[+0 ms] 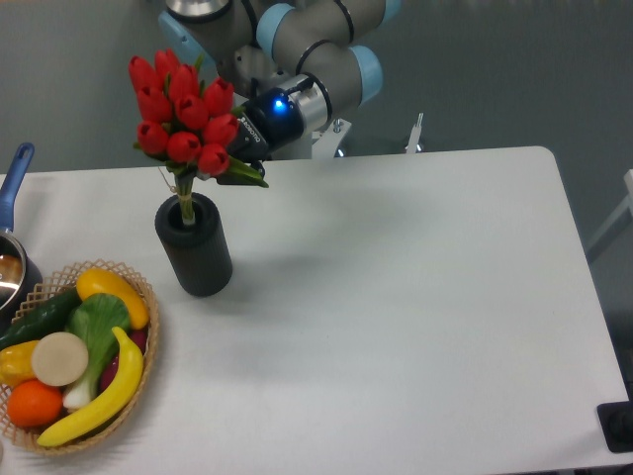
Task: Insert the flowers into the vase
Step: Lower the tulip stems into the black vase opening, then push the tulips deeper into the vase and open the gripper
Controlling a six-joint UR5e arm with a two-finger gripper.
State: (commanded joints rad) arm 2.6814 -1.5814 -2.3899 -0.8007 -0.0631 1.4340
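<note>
The flowers (184,116) — a tight bunch of red tulips with closed buds — stand above the vase (194,244) at the far left of the white table (415,297). Their bound stems run down from the buds and the lower ends sit inside the round mouth of the vase, close to its centre. The bunch leans a little, with the heads tipped toward the left and the green leaves spreading out to the right just below the buds.

The gripper (237,148) reaches in from the right, at the height of the lowest buds and leaves. Its fingers are hidden behind the blooms and foliage, so I cannot tell how far apart the jaws are or whether they are pressed on the stems. A blue light glows on the wrist just right of the flowers, and the arm (316,49) rises behind it toward the far edge of the table.

The vase is black and upright, resting on the table with its shadow falling to the right. Near it on the left, at the front corner, a wicker basket (148,341) holds fruit and vegetables — a banana, an orange, a cucumber and others. A pot with a blue handle (14,178) shows at the left edge.
</note>
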